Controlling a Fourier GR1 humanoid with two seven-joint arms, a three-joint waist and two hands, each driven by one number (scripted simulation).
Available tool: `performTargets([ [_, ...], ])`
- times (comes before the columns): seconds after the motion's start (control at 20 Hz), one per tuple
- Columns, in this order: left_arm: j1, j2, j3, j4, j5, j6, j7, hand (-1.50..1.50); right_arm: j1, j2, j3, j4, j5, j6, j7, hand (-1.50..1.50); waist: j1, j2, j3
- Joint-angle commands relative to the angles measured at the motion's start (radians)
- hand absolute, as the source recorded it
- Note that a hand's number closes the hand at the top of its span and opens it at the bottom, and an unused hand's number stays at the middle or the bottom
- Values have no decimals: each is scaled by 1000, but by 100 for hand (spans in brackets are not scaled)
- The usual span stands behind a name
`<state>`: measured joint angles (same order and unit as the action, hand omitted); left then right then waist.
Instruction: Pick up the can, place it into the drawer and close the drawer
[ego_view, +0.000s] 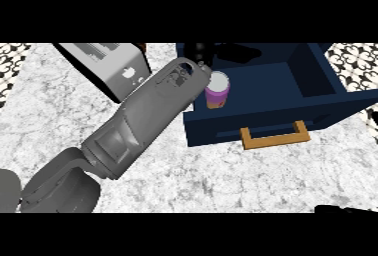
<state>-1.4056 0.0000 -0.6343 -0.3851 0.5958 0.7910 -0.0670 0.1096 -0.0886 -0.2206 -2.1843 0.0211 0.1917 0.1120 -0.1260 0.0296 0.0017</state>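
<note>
While the can stands inside the open drawer, these lines run from the largest thing down.

Worktop (221, 175): pale marbled surface filling most of the head view; wide bare room from 5 to 7 o'clock, in front of the drawer.

Left forearm (140, 125): grey, running from 7 o'clock up toward 12, ending over the drawer's left wall.

Drawer (325, 75): dark blue, pulled open, at 1 to 2 o'clock; its front panel faces 5 o'clock and carries the handle.

Toaster (111, 65): white box at 11 o'clock, just beside the forearm on its left, so there is little room that way.

Handle (275, 136): orange bar on the drawer front, nothing on it, open worktop before it.

Can (217, 91): purple with a white top, upright in the drawer's near-left corner, close against the left wall.

Left hand (198, 52): black, mostly hidden behind the wrist above the can; I cannot tell whether it has hold of the can or how far its fingers are spread.

Right hand (343, 208): only a dark sliver at 5 o'clock; fingers not readable.

Progress: the can appears placed; release, withdrawal and closing the drawer seem left.

Edges: the arm must lift clear of the left wall before the front is pushed toward 11 o'clock.
</note>
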Motion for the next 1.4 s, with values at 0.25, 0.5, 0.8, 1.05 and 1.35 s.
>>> performTargets([
  [0.25, -26, 0, 29, -20, 80, 9, -34, -150, -41, -86, 50, -39, 209, 9, -75, -150, 19, -1, 0],
  [0.5, -45, 0, 37, -33, 114, 33, -60, -150, -82, -130, 92, -21, 348, 1, -92, -150, 36, -5, -1],
  [0.8, -36, 0, 38, -39, 118, 39, -88, -150, -146, -166, 193, 116, 623, -61, -134, -150, 89, -11, -1],
  [1.05, -63, 0, 7, -72, 113, 72, 5, -150, -106, -189, 264, 195, 795, -112, -181, -150, 104, -23, 0],
  [1.35, -53, 49, 35, -118, 90, 45, 19, -150, -207, -179, 324, 406, 995, -180, -116, -150, 147, -30, -2],
])
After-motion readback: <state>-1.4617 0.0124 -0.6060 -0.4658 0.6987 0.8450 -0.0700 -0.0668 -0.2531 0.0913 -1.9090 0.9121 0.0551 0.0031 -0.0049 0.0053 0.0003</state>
